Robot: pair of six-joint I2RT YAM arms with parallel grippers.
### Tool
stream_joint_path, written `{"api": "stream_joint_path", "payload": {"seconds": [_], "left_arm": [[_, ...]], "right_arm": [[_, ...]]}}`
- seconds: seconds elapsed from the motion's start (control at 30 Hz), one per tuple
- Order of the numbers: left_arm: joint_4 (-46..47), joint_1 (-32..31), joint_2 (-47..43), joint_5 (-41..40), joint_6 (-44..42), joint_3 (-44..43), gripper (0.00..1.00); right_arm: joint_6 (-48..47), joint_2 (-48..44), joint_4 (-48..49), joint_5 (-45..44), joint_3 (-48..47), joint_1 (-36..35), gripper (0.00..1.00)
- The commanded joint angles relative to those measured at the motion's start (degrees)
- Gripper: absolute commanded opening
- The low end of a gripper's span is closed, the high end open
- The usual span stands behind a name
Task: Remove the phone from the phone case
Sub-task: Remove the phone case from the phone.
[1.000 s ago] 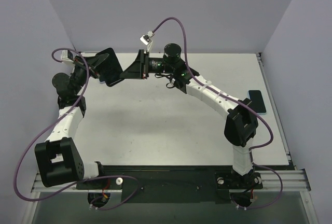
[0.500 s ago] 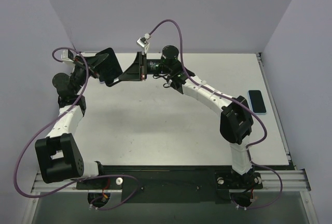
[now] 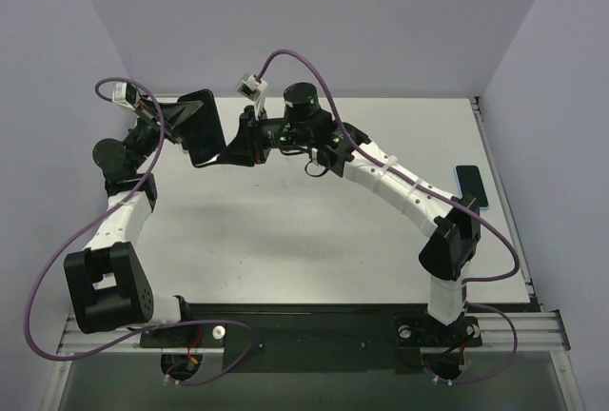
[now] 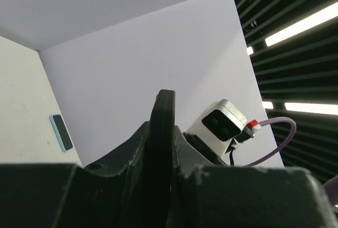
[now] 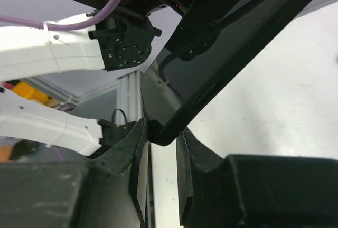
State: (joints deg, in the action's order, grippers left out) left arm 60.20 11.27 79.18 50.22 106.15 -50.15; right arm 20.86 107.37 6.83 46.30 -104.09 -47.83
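The left gripper [image 3: 179, 130] is clamping the phone case [image 3: 202, 126] by its edge while the right gripper [image 5: 161, 133] is pinching its corner; peeling should be going slowly, the left bracing firmly.

On the left: rises from the near base, folds at the elbow and holds the left pincer [image 3: 183, 130] raised at the far left, with fingers [image 4: 105, 186] pressed flat against both faces of the phone case [image 3: 202, 124]. On the right: extends in a long arc from the near-right base across to the far left, wrist rolled sideways, and grips the lower corner of the same case in the right pincer [image 3: 229, 151], with fingers [image 5: 119, 159] closed on either side of its edge.
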Motion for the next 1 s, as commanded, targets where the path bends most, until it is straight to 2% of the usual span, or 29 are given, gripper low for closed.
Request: {"api": "stream_joint_path", "payload": {"seconds": [0.0, 0.23, 0.37, 0.73, 0.87, 0.97], "left_arm": [[2.46, -1.95, -2.27, -1.35, 21.72, -1.54, 0.00], [5.18, -2.83, -0.70, -1.26, 25.16, -0.30, 0.00], [7.03, -3.09, 0.71, -0.82, 27.27, -0.30, 0.00], [4.92, -5.55, -0.42, -1.08, 25.42, 0.67, 0.00], [7.01, -7.31, -0.51, -1.52, 27.00, 1.63, 0.00], [8.52, -7.84, -0.51, -1.61, 28.67, 1.72, 0.00]], "right_arm": [[-23.67, -0.15, -10.08, -8.32, -5.40, -3.49, 0.00], [-28.15, 2.49, -15.96, -9.22, -14.37, -4.55, 0.00], [-28.86, 2.32, -17.37, -6.14, -17.80, -6.22, 0.00], [-24.38, 4.60, -11.50, -8.33, -20.19, -6.92, 0.00], [-27.62, 4.77, -11.57, -11.58, -18.51, -6.92, 0.00], [-30.79, 6.27, -14.65, -11.85, -21.23, -6.49, 0.00]]}}
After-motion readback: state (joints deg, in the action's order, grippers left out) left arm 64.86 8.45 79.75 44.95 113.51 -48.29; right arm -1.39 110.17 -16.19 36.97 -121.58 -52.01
